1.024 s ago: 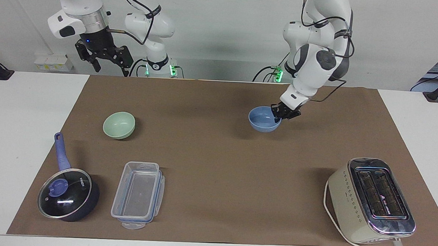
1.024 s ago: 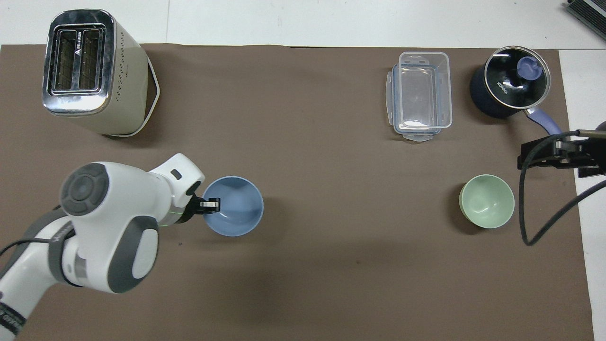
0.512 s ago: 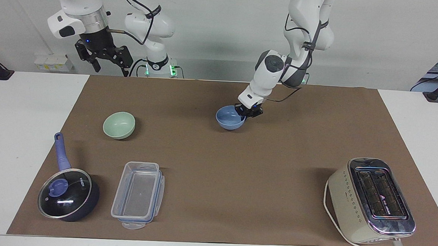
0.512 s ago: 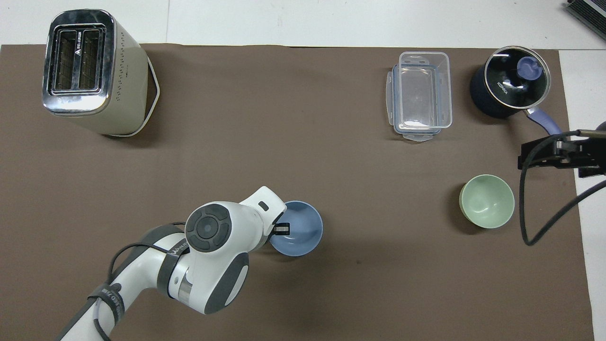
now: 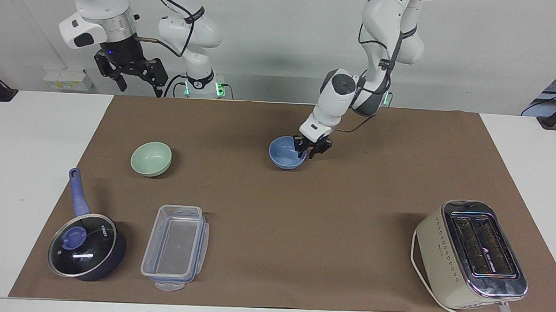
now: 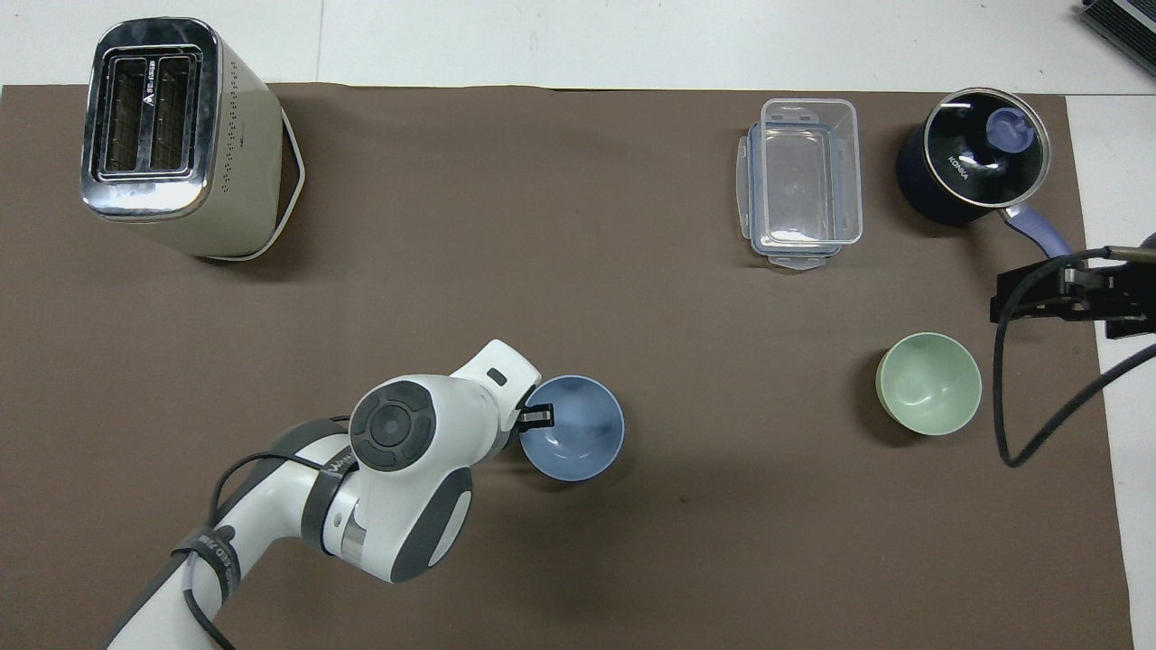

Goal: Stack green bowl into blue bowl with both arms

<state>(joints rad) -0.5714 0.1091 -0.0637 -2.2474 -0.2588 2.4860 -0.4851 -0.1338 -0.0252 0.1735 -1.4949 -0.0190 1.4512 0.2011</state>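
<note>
The blue bowl (image 5: pixel 285 155) sits upright on the brown mat near the middle of the table; it also shows in the overhead view (image 6: pixel 580 433). My left gripper (image 5: pixel 311 152) is low at the bowl's rim on the left arm's side, with its fingers spread open astride the rim (image 6: pixel 539 417). The green bowl (image 5: pixel 151 158) sits upright and untouched on the mat toward the right arm's end (image 6: pixel 928 383). My right gripper (image 5: pixel 141 89) waits open and empty, raised high over the table edge near its base (image 6: pixel 1002 302).
A lidded dark saucepan (image 5: pixel 86 246) with a blue handle and a clear plastic container (image 5: pixel 175 245) stand farther from the robots than the green bowl. A cream toaster (image 5: pixel 473 253) stands at the left arm's end. The brown mat (image 5: pixel 303 232) covers most of the table.
My left arm carried the blue bowl from the left arm's side toward the middle of the table and lowered it onto the mat. Its fingers have spread open. The right arm stayed still.
</note>
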